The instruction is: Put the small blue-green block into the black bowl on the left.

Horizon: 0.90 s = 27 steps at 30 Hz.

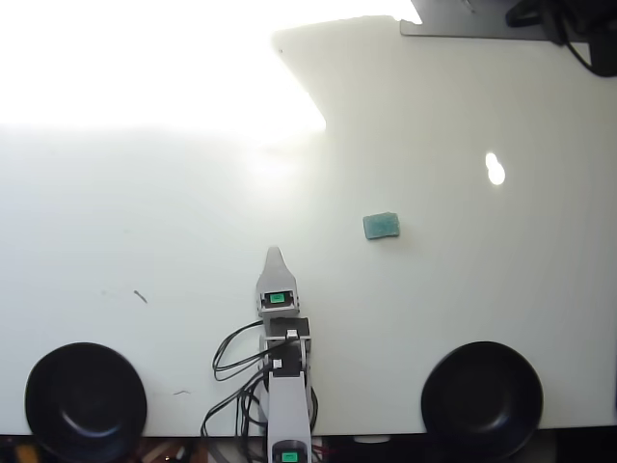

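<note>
The blue-green block (382,226) lies on the white tabletop (145,241), apart from the gripper (275,255), whose grip cannot be told. No writing is legible.

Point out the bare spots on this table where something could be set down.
Bare white tabletop lies between the left black bowl and the small blue-green block. Crowded: the bottom centre, with the grey arm's gripper and cables.

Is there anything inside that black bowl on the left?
In the overhead view, the left black bowl looks empty: only its dark inside shows. The blue-green block still lies on the white table, away from it. The bowl's bottom edge is cut off by the picture.
</note>
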{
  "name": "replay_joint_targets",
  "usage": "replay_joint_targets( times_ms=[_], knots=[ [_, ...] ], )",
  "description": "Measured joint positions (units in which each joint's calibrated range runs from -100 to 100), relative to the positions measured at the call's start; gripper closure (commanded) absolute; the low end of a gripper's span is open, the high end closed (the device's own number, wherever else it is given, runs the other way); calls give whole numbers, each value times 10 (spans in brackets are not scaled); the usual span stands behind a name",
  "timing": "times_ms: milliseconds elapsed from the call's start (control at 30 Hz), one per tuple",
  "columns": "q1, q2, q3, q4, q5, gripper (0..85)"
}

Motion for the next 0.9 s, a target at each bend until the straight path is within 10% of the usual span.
replay_joint_targets(
  times_ms=[900],
  knots=[
    [1, -1, 0, 0, 0, 373]
  ],
)
